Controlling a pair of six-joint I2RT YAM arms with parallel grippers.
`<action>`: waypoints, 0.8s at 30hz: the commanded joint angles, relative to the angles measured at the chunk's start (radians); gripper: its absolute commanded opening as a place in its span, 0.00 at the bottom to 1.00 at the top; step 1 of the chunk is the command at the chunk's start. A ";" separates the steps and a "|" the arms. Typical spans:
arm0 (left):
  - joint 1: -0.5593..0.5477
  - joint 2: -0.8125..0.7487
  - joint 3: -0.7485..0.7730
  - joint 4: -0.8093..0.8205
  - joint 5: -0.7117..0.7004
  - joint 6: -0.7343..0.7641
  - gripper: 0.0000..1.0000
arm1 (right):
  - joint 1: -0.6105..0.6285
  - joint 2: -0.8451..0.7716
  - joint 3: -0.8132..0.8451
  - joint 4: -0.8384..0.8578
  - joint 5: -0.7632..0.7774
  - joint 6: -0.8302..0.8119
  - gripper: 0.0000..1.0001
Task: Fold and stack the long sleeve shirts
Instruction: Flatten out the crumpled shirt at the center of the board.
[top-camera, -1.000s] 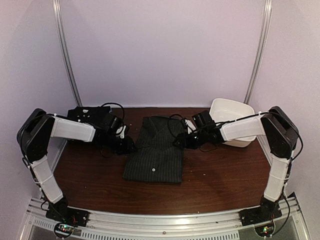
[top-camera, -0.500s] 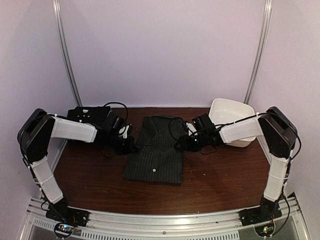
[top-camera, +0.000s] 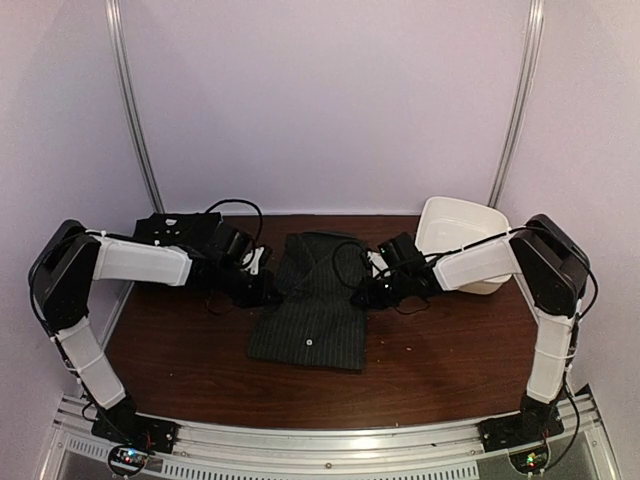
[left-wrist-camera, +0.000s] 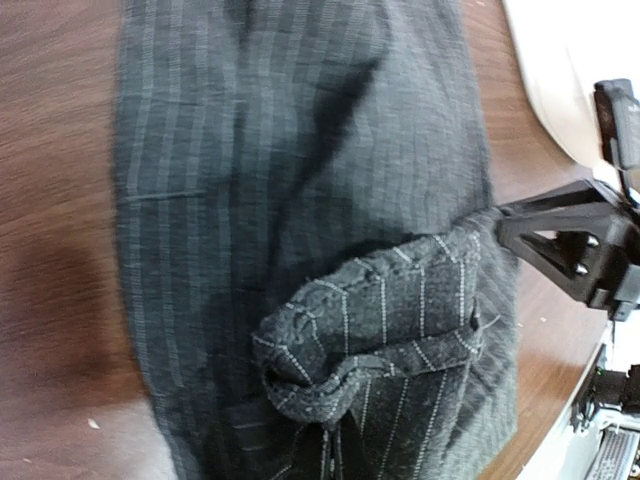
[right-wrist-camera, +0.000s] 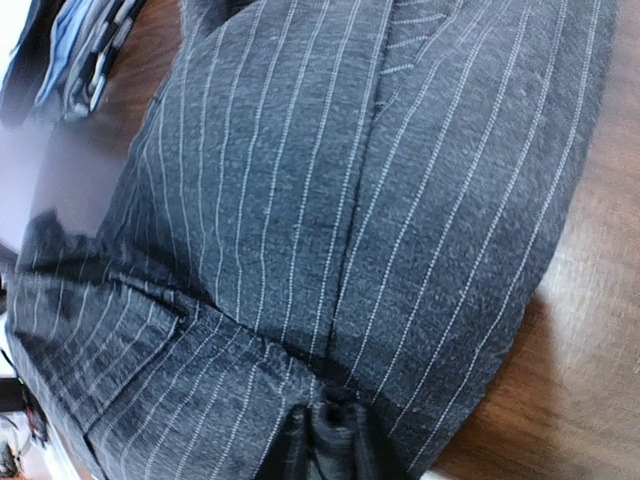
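Top external view: dark brown wooden table (top-camera: 450, 350), pale lilac walls (top-camera: 330, 100), white plastic tub (top-camera: 455, 225) far right. Mid-table lies the folded charcoal pinstriped collared shirt (top-camera: 310, 300), long axis near-to-far, collar toward the back wall. And the left gripper (top-camera: 268, 292) is clamped tight on its left edge, the right gripper (top-camera: 362, 293) closing on the right edge.

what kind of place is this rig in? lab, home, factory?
Probably a lab test booth, not a home: plain pale walls with aluminium uprights, a slotted rail along the near edge of the wooden table, and staged props, a pinstriped shirt and a white tub.
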 joint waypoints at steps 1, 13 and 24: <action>-0.031 -0.060 0.002 0.029 0.046 0.024 0.00 | 0.015 -0.028 0.006 0.010 0.007 0.006 0.11; -0.167 -0.307 -0.123 -0.119 0.066 -0.023 0.00 | 0.204 -0.361 -0.169 -0.052 0.086 0.060 0.01; -0.430 -0.527 -0.410 -0.177 0.049 -0.275 0.00 | 0.654 -0.593 -0.432 0.027 0.277 0.312 0.02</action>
